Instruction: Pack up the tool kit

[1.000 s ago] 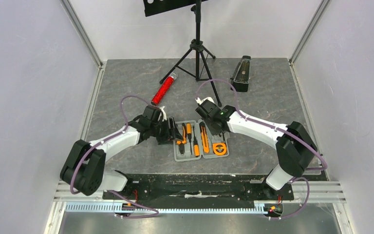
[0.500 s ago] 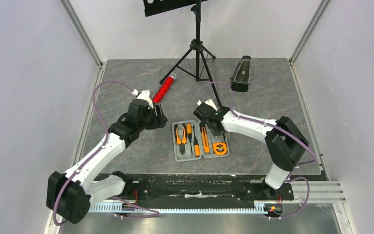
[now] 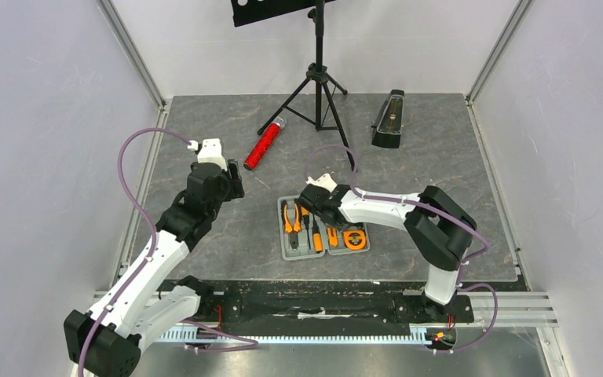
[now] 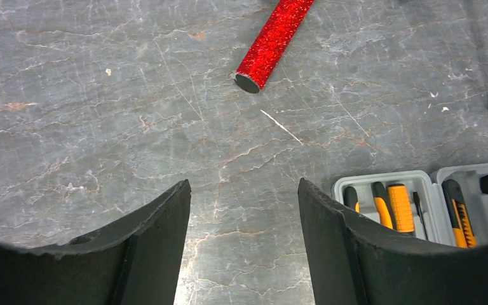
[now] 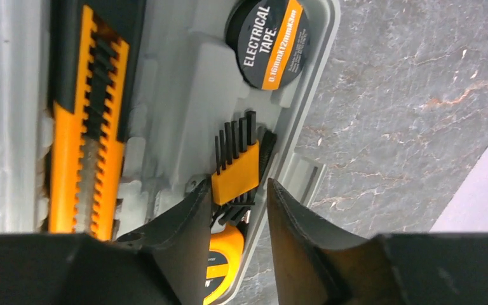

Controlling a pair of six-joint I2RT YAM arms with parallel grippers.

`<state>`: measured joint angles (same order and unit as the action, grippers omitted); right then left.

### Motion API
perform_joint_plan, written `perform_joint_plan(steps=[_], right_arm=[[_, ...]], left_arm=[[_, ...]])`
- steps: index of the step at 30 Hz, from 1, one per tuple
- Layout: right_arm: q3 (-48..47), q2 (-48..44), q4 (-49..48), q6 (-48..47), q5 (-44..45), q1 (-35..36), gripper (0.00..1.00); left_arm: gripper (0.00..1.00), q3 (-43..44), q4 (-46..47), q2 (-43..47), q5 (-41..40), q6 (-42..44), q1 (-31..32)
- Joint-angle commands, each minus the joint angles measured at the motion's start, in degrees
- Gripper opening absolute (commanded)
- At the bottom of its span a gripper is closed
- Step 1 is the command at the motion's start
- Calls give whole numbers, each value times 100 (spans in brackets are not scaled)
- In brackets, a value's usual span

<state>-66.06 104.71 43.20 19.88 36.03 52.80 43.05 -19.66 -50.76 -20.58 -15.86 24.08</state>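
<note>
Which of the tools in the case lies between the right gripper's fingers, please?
The orange holder of black hex keys, straddled by the right gripper; the utility knife lies off to one side and the electrical tape roll beyond.

The left arm [image 3: 148, 267] and right arm [image 3: 377, 206] look alike: smooth white shells on the long links, bulky rounded black housings at the joints, and a small white block [image 3: 209, 148] at each wrist. A thin purple cable [image 3: 120, 166] loops loosely along each arm. The fingers [image 4: 155, 254] are matte black, thick and curved, with slightly rough edges
</note>
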Motion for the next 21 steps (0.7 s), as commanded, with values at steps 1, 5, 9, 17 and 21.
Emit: perform_joint_plan(steps=[1,5,9,17,21], right_arm=[[-307,-91,92,49,-30,124,41],[-460,-418,14,-56,-596,161,45],[-439,-1020,-148,-307,-1042,68,49],[694,-1834,-1279,-1191,-2458,-869,32],[1009,-1901,-1741,-1411,-3154,-1278,29]], left_arm=[[69,-16,224,52,-230,303,-65],[69,-24,226,43,-167,294,-78],[69,-32,226,33,-92,285,-84],[69,-48,248,-268,791,78,-87],[69,46,111,-784,1735,-405,-78]])
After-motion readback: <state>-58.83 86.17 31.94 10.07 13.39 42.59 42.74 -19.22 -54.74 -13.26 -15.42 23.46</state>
